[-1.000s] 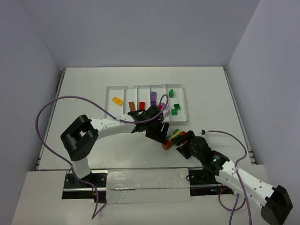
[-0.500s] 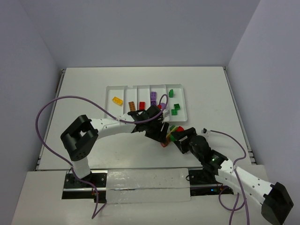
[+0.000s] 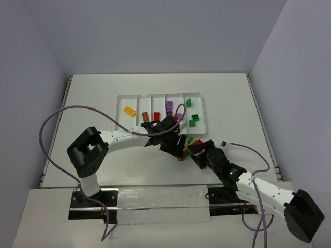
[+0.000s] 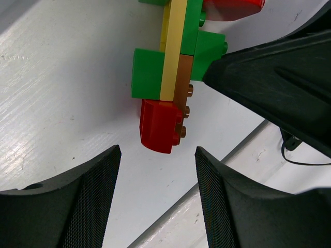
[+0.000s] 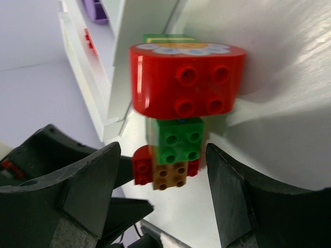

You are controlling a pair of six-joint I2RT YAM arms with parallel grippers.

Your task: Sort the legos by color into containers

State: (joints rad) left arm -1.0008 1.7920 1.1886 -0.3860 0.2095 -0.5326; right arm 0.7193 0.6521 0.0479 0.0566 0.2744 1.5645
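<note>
Nearest: right gripper (image 3: 195,154), jaws apart, one finger touching green brick of stuck-together brick cluster (image 4: 173,77) on table (image 3: 93,103), just before tray (image 3: 129,101). Left gripper (image 3: 179,149) jaws apart, facing cluster's red end, gripping nothing. Farther back: yellow, brown, red, purple, green loose bricks (image 3: 169,107) in separate tray compartments.

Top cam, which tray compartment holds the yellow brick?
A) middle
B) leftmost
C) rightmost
B: the yellow brick lies alone in the leftmost compartment of the tray, left of the orange-brown one.
</note>
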